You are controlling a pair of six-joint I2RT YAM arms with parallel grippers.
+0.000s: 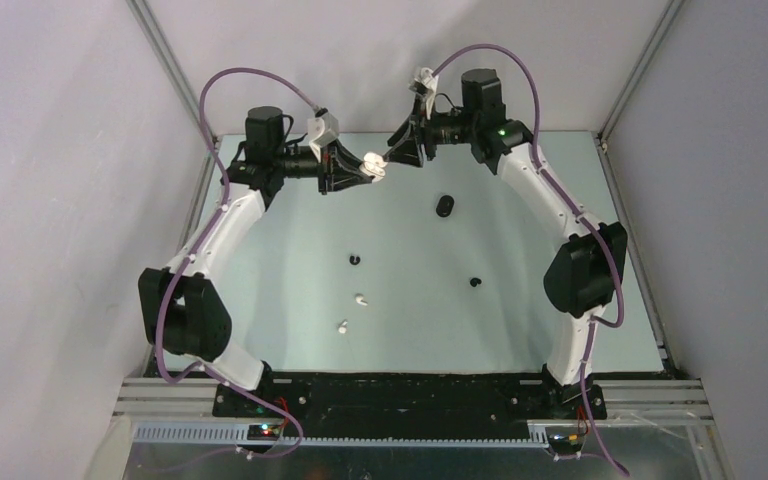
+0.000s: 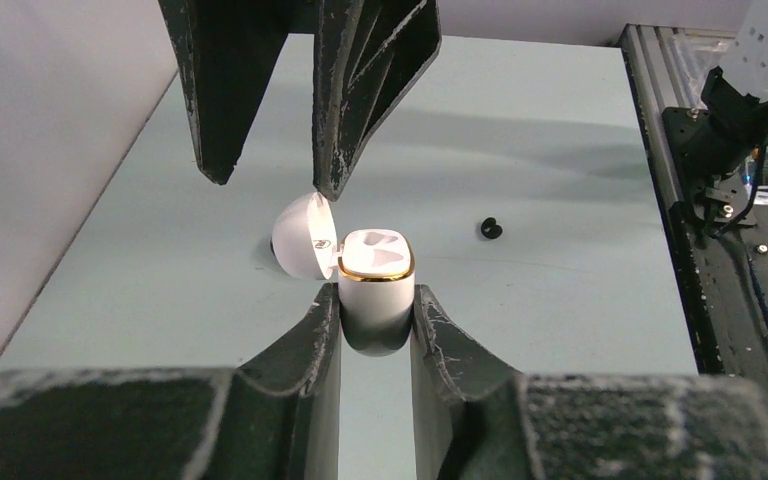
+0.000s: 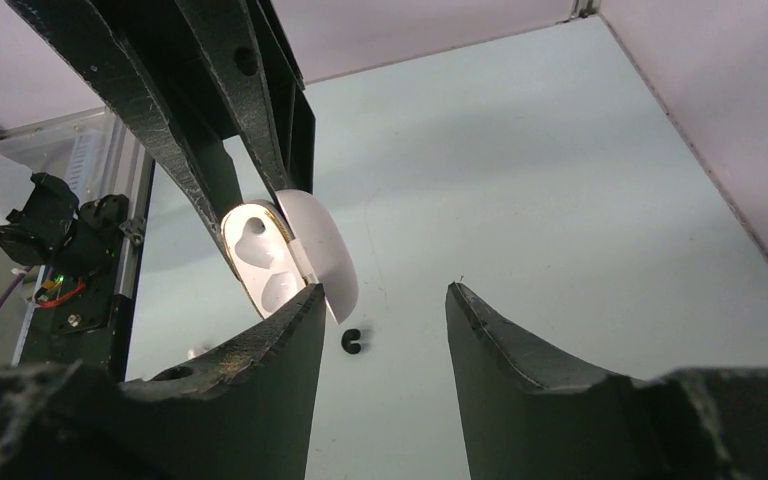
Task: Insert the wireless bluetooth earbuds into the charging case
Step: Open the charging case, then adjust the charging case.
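Observation:
My left gripper is shut on the open white charging case, held above the far middle of the table. Its lid is swung open and both wells look empty. My right gripper is open, and one fingertip sits right at the lid. Two white earbuds and two black earbuds lie loose on the table. One black earbud also shows in the left wrist view and in the right wrist view.
A black case lies on the table below and to the right of the grippers. Walls close in the sides and back. The metal frame rail runs along the near edge.

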